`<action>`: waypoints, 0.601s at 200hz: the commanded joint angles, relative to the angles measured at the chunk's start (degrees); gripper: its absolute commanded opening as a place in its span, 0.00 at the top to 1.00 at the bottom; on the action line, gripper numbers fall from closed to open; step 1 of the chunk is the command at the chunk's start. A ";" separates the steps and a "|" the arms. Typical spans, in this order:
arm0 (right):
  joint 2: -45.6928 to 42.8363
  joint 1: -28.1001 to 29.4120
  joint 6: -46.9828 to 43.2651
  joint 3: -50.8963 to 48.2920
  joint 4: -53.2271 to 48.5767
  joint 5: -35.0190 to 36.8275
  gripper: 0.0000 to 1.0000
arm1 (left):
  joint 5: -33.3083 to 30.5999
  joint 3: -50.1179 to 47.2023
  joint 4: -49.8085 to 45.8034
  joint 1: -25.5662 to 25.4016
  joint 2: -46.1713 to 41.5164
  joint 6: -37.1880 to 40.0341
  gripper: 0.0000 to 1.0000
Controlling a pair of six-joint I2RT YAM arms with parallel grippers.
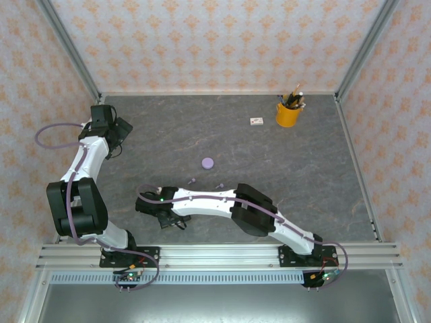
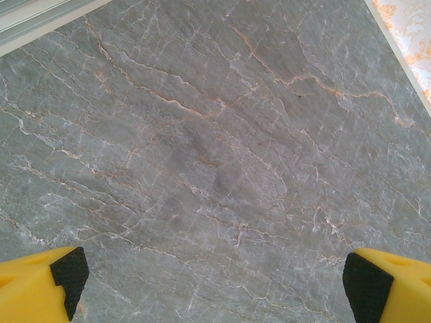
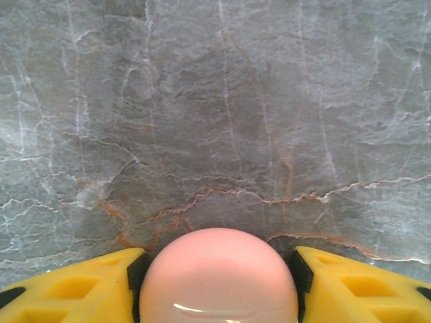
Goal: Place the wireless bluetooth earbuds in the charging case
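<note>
A grey marble-veined tabletop [image 1: 222, 141] sits walled by cream panels [image 1: 202, 40] patterned with orange motifs, framed in aluminium rails [image 1: 222, 254].

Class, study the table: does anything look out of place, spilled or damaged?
Nothing looks spilled or damaged. One lilac earbud and a second earbud lie loose on the table, apart from the round lilac case. The right gripper clamps a pink case near the front edge.

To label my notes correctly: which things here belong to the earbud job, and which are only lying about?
Job: pink case, lilac case, two lilac earbuds.
Lying about: yellow pencil cup, small box.
</note>
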 commanded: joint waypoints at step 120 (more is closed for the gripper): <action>-15.08 -3.04 -0.15 -11.82 1.34 8.49 0.51 | 5.64 -0.71 4.98 -4.11 -2.38 -2.66 0.00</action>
